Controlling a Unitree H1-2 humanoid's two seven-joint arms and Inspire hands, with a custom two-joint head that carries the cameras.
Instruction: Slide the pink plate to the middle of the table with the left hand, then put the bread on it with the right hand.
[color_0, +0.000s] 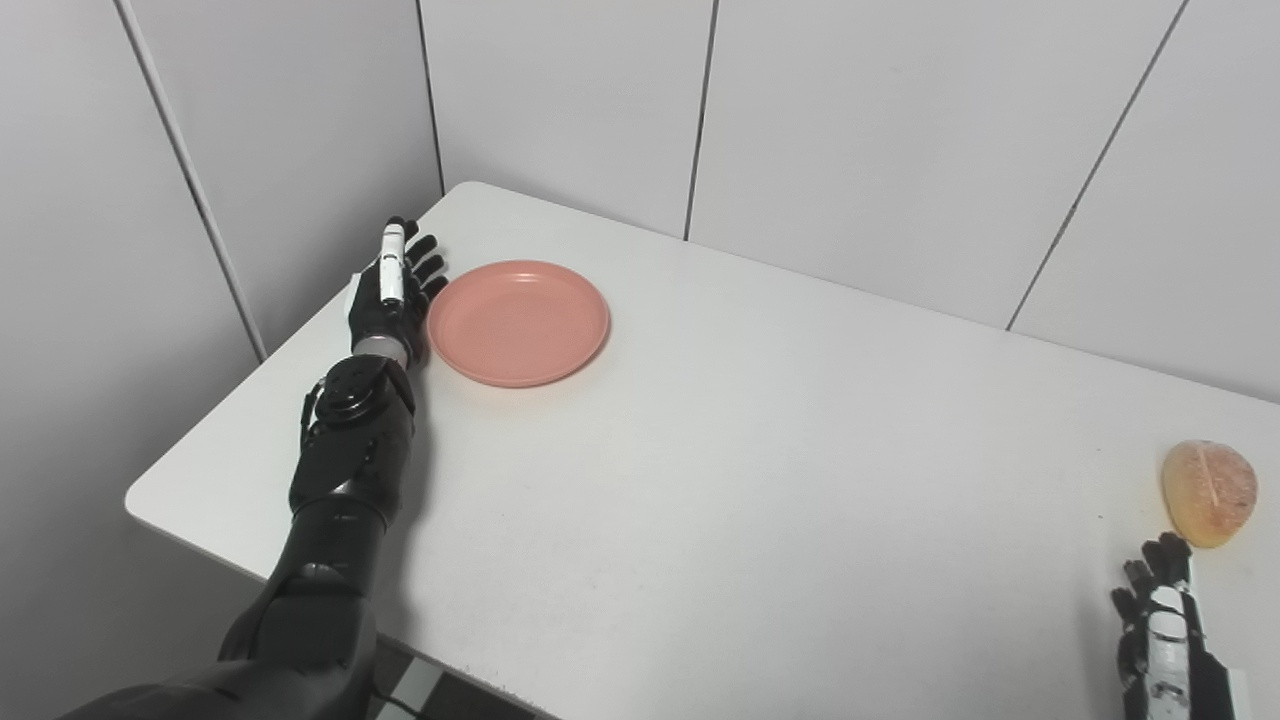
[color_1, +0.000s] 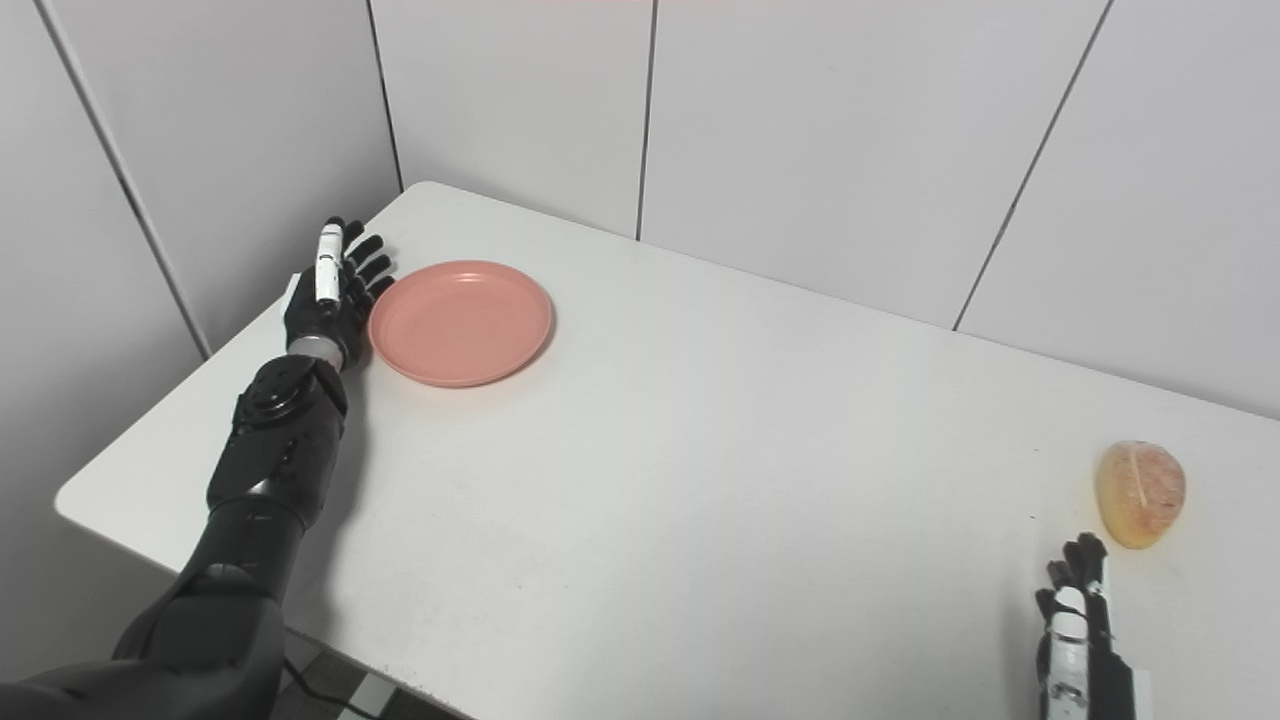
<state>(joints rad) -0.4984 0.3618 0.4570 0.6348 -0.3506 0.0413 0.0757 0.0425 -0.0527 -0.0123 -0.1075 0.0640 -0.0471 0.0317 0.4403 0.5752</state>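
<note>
The pink plate (color_0: 518, 321) lies flat near the table's far left corner. My left hand (color_0: 393, 290) stands on edge right beside the plate's left rim, fingers straight and apart, open and holding nothing. The bread (color_0: 1208, 491), a golden oval roll, rests near the table's right edge. My right hand (color_0: 1160, 625) lies just in front of the bread at the bottom right, fingers extended toward it, open, its fingertips close to the roll but apart from it.
The white table (color_0: 760, 470) stretches bare between plate and bread. Grey wall panels (color_0: 860, 120) stand close behind the table and along its left side. The table's front edge runs diagonally at the lower left.
</note>
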